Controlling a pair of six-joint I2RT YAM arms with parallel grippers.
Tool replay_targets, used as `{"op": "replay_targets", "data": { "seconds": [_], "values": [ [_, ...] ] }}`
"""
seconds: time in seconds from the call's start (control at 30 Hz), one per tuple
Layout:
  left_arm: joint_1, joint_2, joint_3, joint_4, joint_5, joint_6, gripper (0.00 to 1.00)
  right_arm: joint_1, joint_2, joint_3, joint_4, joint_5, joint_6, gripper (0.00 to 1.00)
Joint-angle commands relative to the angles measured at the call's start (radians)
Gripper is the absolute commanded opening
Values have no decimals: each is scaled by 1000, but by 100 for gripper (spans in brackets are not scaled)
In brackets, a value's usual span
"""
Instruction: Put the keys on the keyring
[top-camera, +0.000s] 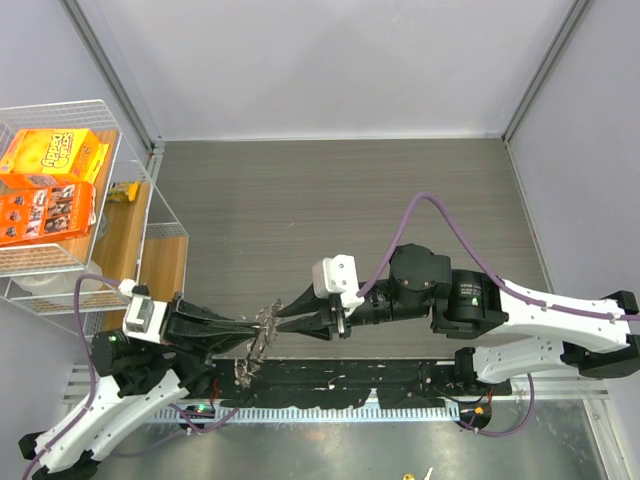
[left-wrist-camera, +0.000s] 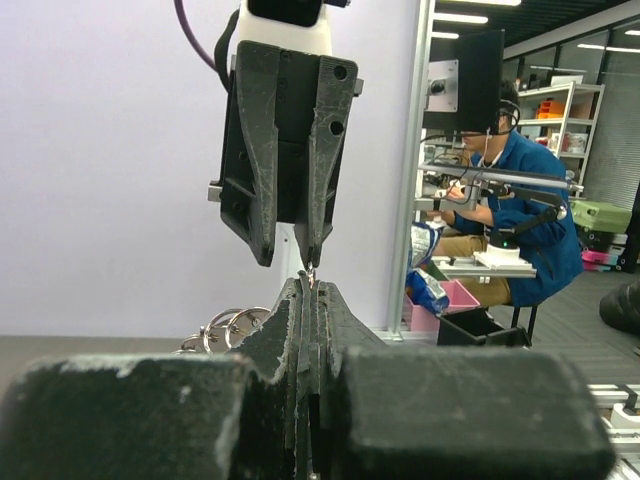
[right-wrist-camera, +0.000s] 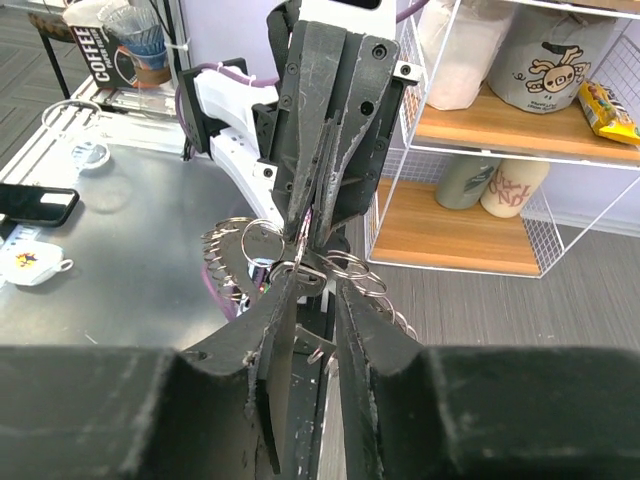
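The keyring (top-camera: 262, 335) hangs in the air between my two grippers near the table's front edge, its silvery pieces dangling down to the left. My left gripper (top-camera: 252, 325) points right and is shut on the ring; in the left wrist view (left-wrist-camera: 310, 285) its jaws are pressed together, with loops of the ring (left-wrist-camera: 228, 322) beside them. My right gripper (top-camera: 283, 322) points left, tip to tip with it. In the right wrist view (right-wrist-camera: 318, 280) its jaws are still part open around a small silvery piece (right-wrist-camera: 308, 272), seemingly the key's loop, lying against the fanned-out ring (right-wrist-camera: 225, 250). No black head shows.
A white wire shelf (top-camera: 130, 215) with orange cereal boxes (top-camera: 45, 185) stands at the far left. A black rail (top-camera: 330, 375) runs along the near edge under the grippers. A seated person (left-wrist-camera: 510, 200) shows beyond the right wall.
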Motion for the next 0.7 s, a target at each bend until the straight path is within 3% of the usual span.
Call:
{"op": "replay_targets", "data": {
  "seconds": [0.0,0.67],
  "values": [
    [-3,7,-5,152,-35,-19,0,5,10,72,43,1,49,27],
    [-3,27,-7,211,-35,-36,0,5,94,166,-20,-39,121,25]
  ]
}}
